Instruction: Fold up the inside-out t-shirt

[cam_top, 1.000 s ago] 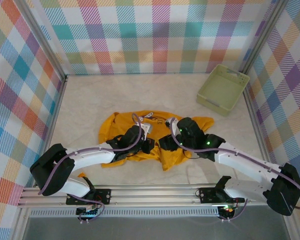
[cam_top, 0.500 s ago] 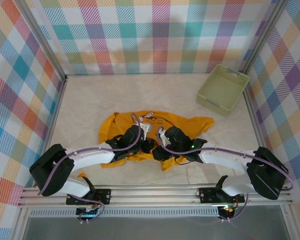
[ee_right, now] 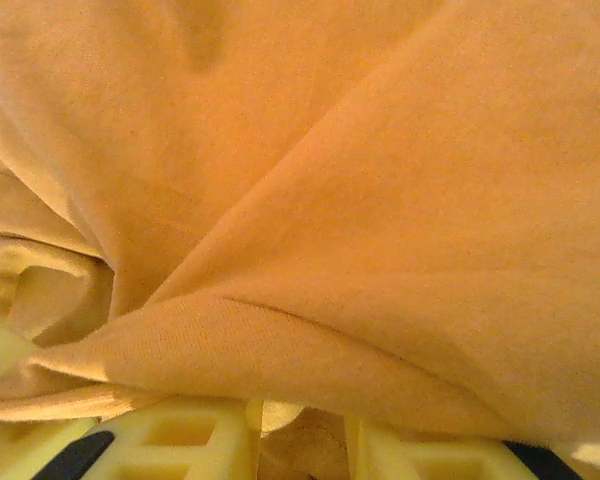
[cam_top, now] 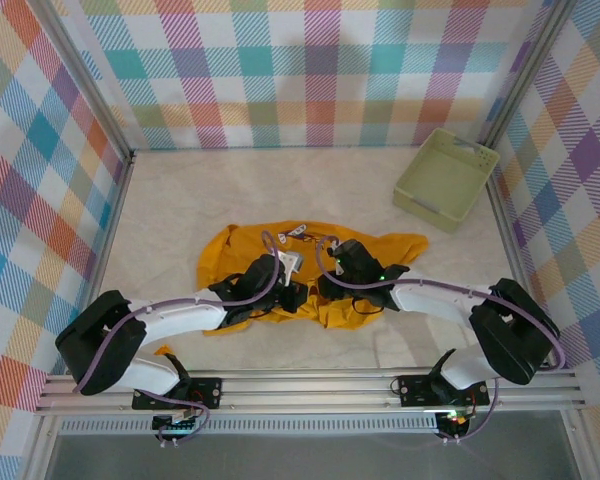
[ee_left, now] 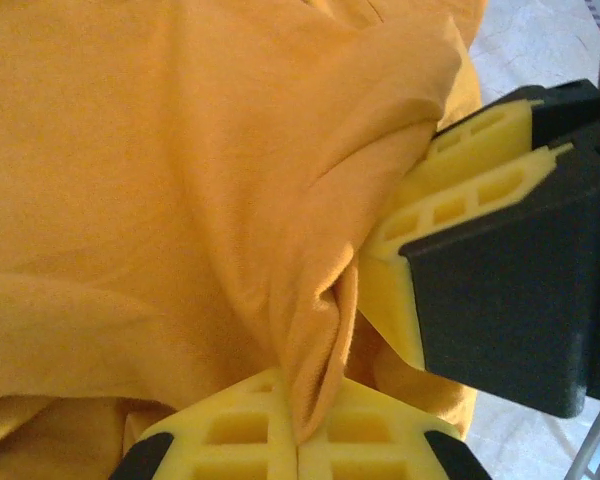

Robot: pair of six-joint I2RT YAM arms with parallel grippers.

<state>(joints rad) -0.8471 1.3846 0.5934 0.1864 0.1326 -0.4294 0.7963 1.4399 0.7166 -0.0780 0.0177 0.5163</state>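
**Fig.** Nearest us, the left gripper (ee_left: 298, 440) is pressed together on a narrow fold of the t-shirt (cam_top: 238, 250). The right gripper (ee_right: 298, 420), just beside it at its 3 o'clock, is still part open over a thicker bunch (cloth fills the gap between its fingers). The t-shirt lies crumpled on the table (cam_top: 180, 200), toward 6 o'clock of centre. The basket (cam_top: 445, 180) sits well apart at 2 o'clock. We judge two risks: grips this close may raise a tangled wad, or the thin fold may slip free under pull.
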